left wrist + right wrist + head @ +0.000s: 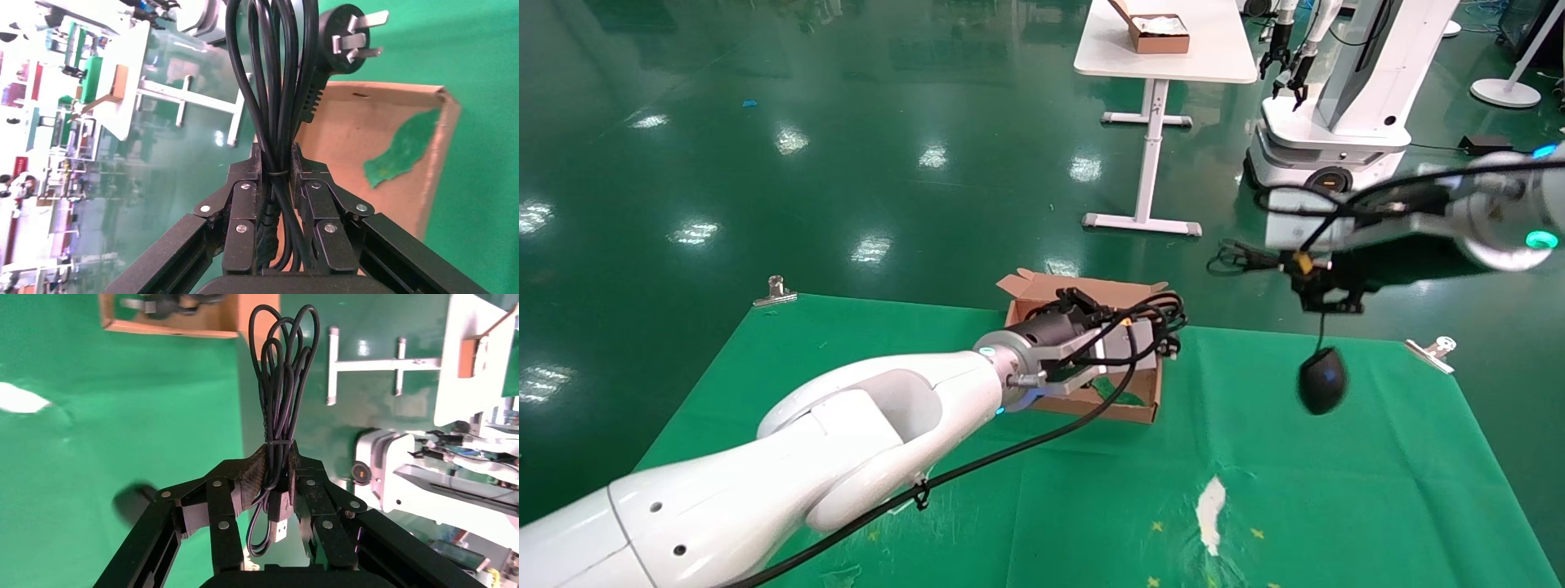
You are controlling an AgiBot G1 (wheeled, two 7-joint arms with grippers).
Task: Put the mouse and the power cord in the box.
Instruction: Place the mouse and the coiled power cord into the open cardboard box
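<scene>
Green cloth [1254, 425] covered the work table in the head view, held down by silver clips at its far corners. On it stood the shallow brown cardboard box [1128, 407] with its lid and small side flaps open. Reaching over that box, the left gripper [1091, 314] was clamped on the thick black coiled power cord [1160, 318], whose loops hung out past the box's far right edge. Off to the right, the right gripper [1324, 294] held the bundled thin cable, and the small black oval mouse [1321, 380] dangled from it in the air above the cloth, well apart from the box. Beyond the table a white desk [1164, 49] carried a smaller brown box, with another white robot [1344, 106] beside it on the glossy green floor. From the left wrist view, the left gripper [276, 174] had its fingers [245, 196] closed tight on the cord's [269, 92] gathered strands; the chunky pronged plug [346, 37] stuck out over the box [379, 202], which lay below with a scrap of green inside it. From the right wrist view, the right gripper [278, 471] was pinched on the tied bundle of mouse cable, loops fanning outward and the silver USB plug [280, 530] hanging between the fingers [312, 490]; the mouse [131, 502] itself showed only as a dark blur over the cloth, and a corner of the box [183, 327] lay farther off.
</scene>
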